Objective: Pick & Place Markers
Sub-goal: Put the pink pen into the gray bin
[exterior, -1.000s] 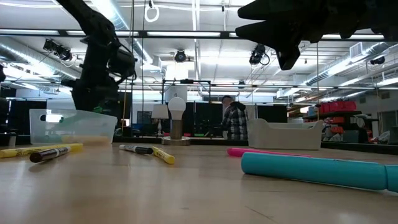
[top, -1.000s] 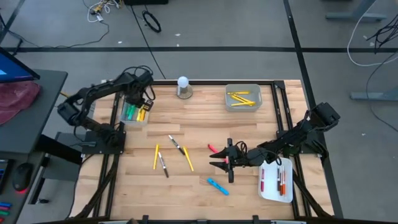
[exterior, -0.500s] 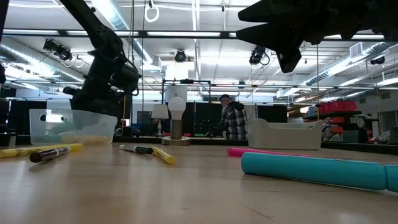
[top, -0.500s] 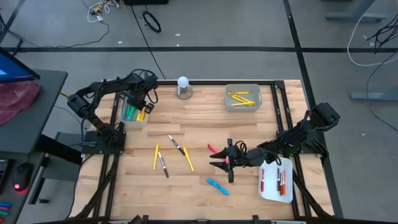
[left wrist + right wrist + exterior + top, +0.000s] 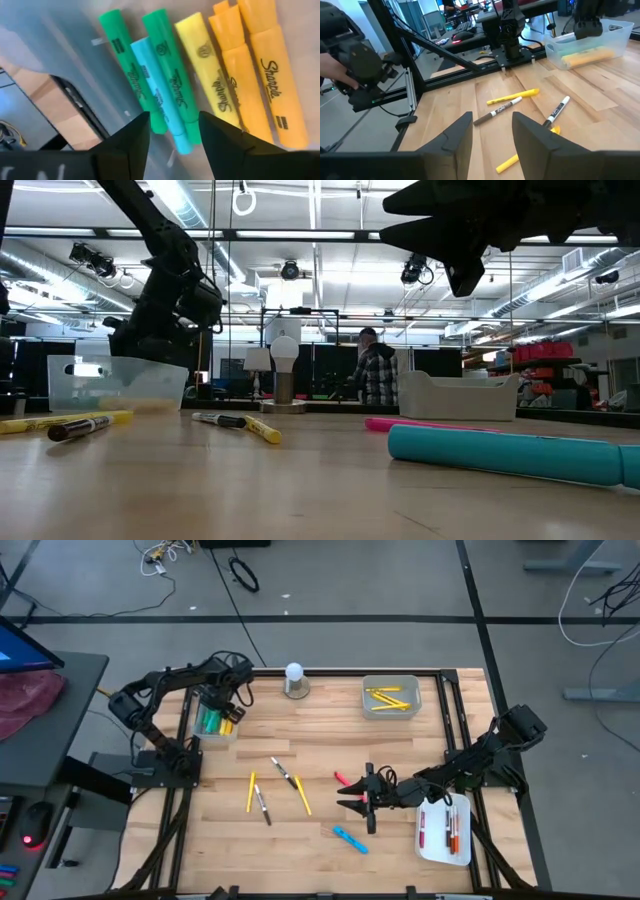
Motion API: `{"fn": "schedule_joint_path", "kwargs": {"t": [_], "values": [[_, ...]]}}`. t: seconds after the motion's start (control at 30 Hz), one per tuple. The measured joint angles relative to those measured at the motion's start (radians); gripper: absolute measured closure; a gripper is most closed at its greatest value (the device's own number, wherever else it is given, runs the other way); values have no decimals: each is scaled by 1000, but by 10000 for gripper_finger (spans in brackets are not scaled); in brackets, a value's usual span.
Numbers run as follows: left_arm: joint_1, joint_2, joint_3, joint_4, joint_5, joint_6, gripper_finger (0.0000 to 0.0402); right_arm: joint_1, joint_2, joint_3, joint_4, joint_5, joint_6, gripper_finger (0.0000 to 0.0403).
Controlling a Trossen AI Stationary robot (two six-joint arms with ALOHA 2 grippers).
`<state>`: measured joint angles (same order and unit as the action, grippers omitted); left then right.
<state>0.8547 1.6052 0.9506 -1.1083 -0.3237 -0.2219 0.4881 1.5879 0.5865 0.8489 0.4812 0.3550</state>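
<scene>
Above the clear tray (image 5: pixel 214 722) at the table's far left hangs my left gripper (image 5: pixel 229 708), open and holding nothing. Its wrist view shows the fingers (image 5: pixel 174 136) over green, light blue, yellow and orange markers (image 5: pixel 202 75) lying flat side by side in that tray. My right gripper (image 5: pixel 362 800) hovers open over the table's near right part, between a pink marker (image 5: pixel 341 779) and a light blue marker (image 5: pixel 350 839). More markers lie flat left of centre: two yellow (image 5: pixel 251 791) (image 5: pixel 302 798), one dark brown (image 5: pixel 262 805) and one black-tipped (image 5: pixel 281 771).
A grey tray (image 5: pixel 391 697) at the far side holds yellow markers. A white tray (image 5: pixel 444 830) near the right edge holds red ones. A white ball on a round base (image 5: pixel 294 680) stands at the far edge. A person (image 5: pixel 375 375) stands in the room beyond.
My left arm has swung a little toward the table's right, and its gripper has tipped and sunk slightly over the clear tray. The right arm and the markers on the table have stayed put.
</scene>
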Motion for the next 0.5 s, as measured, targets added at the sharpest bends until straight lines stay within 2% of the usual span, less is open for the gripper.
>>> {"fn": "schedule_joint_path", "kwargs": {"t": [0.13, 0.3, 0.4, 0.5], "values": [[-17, -77, 20, -38, -7, 7, 224, 0, 0, 0, 0, 0, 0, 265], [-87, -274, 31, -44, -3, -18, 223, -1, 0, 0, -21, 0, 0, 266], [-174, -414, 27, -27, 7, -94, 223, -1, 0, 0, -35, 0, 1, 266], [-302, -546, -7, 59, 9, -145, 223, -1, 0, 0, -46, 0, 3, 266]]}}
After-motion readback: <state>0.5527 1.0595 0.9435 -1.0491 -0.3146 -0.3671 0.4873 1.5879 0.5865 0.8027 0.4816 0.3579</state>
